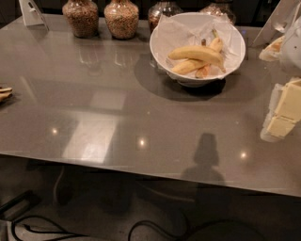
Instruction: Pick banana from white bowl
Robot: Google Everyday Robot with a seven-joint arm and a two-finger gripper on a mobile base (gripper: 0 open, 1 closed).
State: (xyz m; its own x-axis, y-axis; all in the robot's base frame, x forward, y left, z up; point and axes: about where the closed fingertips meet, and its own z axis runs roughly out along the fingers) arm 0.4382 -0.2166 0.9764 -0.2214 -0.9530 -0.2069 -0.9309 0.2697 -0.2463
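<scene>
The white bowl (pixel 159 44) stands on the grey table at the back, right of centre, lined with crumpled white paper. The banana (pixel 195 53), long and bright yellow, lies across the top of the pile in it. A shorter, paler banana (pixel 186 67) lies under it, and a small orange-brown piece (pixel 203 71) sits beside them. My gripper (pixel 282 115), cream-coloured, hangs at the right edge of the view, to the right of the bowl and nearer the front, well apart from it and holding nothing I can see.
Several glass jars of brown grains (pixel 81 17) line the table's back edge behind and left of the bowl. A white card (pixel 30 12) stands at the back left. A yellowish object (pixel 4 93) pokes in at the left edge. The table's front edge (pixel 141 168) crosses below.
</scene>
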